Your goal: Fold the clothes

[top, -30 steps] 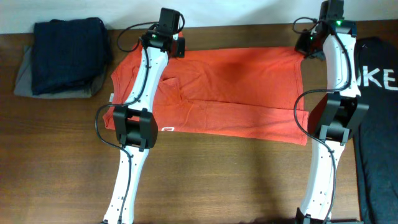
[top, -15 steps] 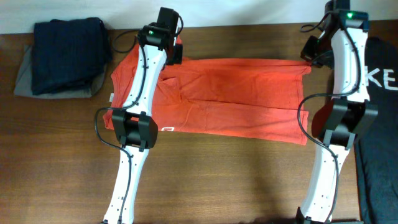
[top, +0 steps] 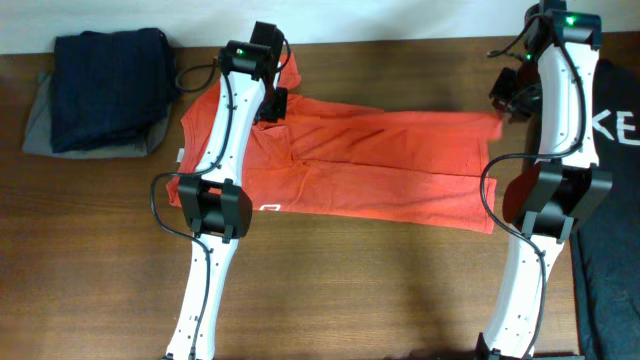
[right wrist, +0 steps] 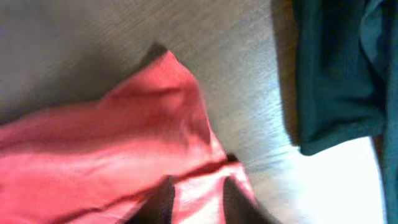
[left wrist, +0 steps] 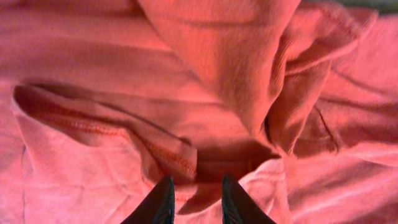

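Note:
The clothes, an orange-red T-shirt (top: 380, 165), lie across the middle of the wooden table (top: 350, 290), with the far edge drawn forward in a loose, rumpled fold. My left gripper (top: 272, 104) hangs over the shirt's far left part by the sleeve. In the left wrist view its fingers (left wrist: 198, 196) stand apart above bunched red cloth (left wrist: 217, 56), gripping nothing. My right gripper (top: 505, 100) is at the shirt's far right corner. The right wrist view is blurred: its fingers (right wrist: 199, 202) are parted, and a flap of the shirt (right wrist: 124, 137) lies between them.
A stack of folded dark navy clothes (top: 108, 88) rests on a grey garment (top: 38, 120) at the far left. A black garment with white letters (top: 610, 200) lies along the right edge and also shows in the right wrist view (right wrist: 336, 68).
Both grippers came toward the front, carrying the shirt's far edge over the body of the shirt. Both pairs of fingers, shut on that edge before, now stand apart.

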You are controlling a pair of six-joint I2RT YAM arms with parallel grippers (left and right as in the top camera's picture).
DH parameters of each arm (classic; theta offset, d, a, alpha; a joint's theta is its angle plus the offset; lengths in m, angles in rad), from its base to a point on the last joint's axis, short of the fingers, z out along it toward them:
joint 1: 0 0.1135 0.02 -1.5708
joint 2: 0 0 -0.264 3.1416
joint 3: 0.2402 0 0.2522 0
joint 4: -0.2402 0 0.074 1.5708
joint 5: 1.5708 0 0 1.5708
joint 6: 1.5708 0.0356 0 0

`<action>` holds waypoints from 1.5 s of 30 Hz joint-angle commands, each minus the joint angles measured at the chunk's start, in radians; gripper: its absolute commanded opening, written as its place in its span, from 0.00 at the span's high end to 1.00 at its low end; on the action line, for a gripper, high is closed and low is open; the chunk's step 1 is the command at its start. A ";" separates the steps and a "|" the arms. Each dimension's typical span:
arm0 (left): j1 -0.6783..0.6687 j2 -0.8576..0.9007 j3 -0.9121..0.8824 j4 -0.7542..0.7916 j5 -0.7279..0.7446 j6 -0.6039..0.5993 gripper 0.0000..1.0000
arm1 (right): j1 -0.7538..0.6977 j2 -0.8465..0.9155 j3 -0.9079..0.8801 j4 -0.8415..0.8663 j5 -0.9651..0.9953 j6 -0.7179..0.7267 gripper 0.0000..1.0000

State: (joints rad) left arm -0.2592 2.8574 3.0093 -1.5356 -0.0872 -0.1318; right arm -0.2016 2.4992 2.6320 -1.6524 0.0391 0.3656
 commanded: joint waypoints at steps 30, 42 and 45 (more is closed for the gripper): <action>-0.077 -0.053 -0.098 0.505 -0.060 0.157 0.28 | 0.034 -0.024 0.004 -0.047 -0.092 0.005 0.01; -0.060 -0.052 -0.199 0.609 -0.119 0.201 0.36 | 0.091 -0.024 0.004 -0.047 -0.091 -0.040 0.01; -0.061 -0.051 -0.211 0.619 -0.118 0.233 0.37 | 0.097 -0.024 0.004 -0.047 -0.091 -0.040 0.01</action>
State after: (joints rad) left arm -0.3264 2.8380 2.8162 -0.9230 -0.1921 0.0525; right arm -0.1131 2.4992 2.6320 -1.6932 -0.0467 0.3351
